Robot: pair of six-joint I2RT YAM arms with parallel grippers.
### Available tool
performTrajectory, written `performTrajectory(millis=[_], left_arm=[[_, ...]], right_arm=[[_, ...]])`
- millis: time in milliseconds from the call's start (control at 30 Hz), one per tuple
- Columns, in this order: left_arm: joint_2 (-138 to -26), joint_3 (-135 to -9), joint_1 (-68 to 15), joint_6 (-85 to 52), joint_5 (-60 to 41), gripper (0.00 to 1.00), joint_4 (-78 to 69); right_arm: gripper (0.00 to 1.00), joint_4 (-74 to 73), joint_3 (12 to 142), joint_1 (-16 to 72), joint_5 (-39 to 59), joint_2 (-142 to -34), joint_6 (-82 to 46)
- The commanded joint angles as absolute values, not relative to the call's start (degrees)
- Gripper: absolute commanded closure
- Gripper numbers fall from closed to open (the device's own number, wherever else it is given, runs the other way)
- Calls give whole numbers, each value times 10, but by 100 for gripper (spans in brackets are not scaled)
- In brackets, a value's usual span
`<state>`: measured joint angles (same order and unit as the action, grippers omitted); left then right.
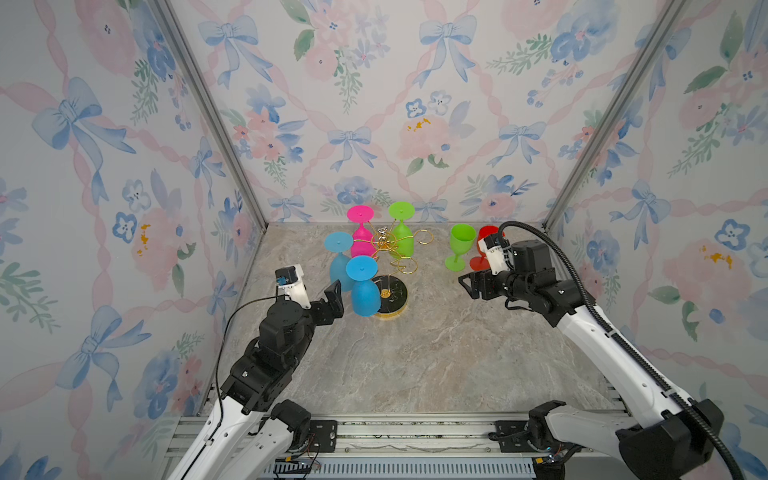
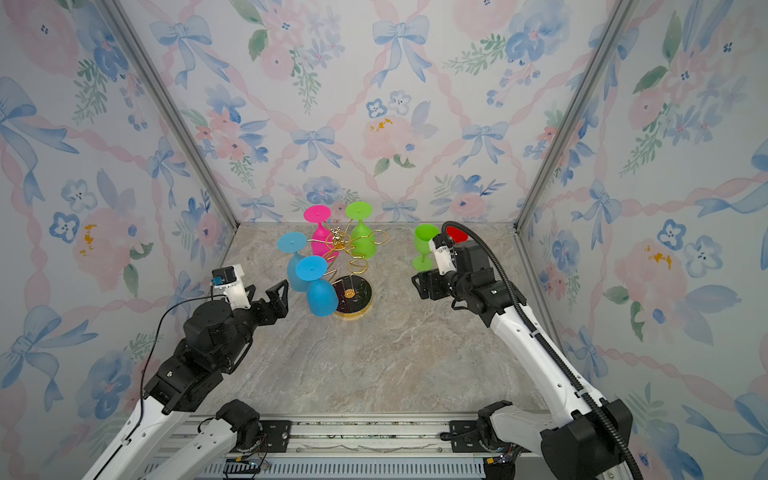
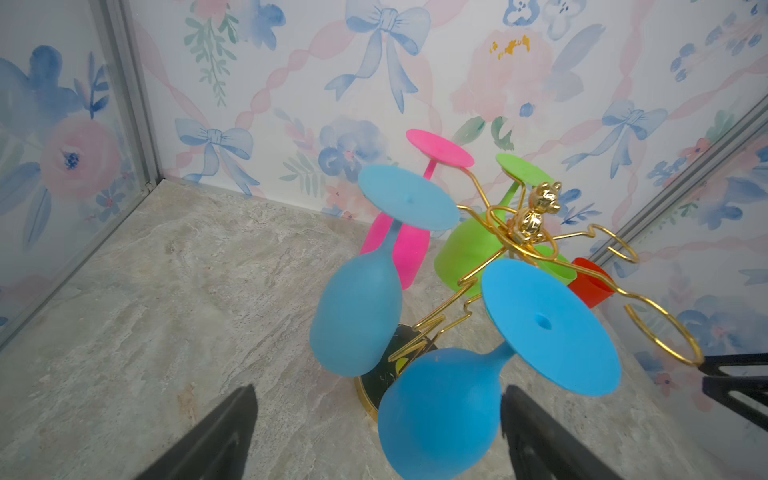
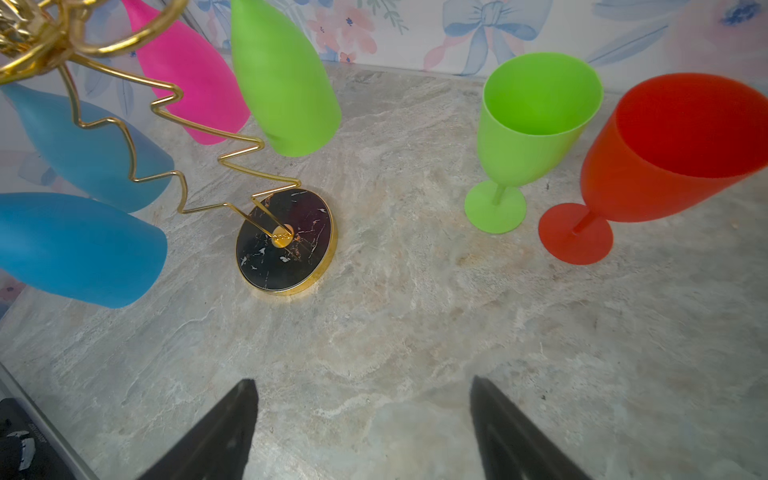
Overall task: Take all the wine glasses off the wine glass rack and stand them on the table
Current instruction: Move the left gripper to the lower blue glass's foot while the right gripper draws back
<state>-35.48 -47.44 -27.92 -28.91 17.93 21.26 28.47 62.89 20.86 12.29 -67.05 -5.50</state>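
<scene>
Gold rack [image 1: 397, 291] with four glasses [image 1: 365, 297] (two loose glasses [image 1: 462, 239] beside)

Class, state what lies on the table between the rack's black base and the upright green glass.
Bare tabletop only, between rack's base and upright green glass; the right wrist view shows it.

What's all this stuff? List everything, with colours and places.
wine glass rack: 1, gold with black base, table's back
blue wine glasses: 2, blue, hanging inverted on rack
pink wine glass: 1, pink, hanging on rack
hanging green glass: 1, green, on rack
standing green glass: 1, green, upright right of rack
red wine glass: 1, red, upright beside it
table: 1, grey marble, underneath
walls: 3, floral, around
left claw: 1, black, open beside blue glass
right claw: 1, black, open near standing glasses
</scene>
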Motion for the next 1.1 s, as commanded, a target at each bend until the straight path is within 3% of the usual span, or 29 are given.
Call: performTrajectory(millis=[0, 567, 1067], left_arm=[[-361, -505, -274, -322, 150, 7, 248], [-452, -644, -236, -415, -40, 14, 291], [-493, -591, 50, -453, -430, 26, 266]], right_arm=[[18, 224, 600, 212, 135, -648, -53], [17, 181, 532, 213, 144, -608, -83], [17, 179, 505, 214, 147, -576, -88]])
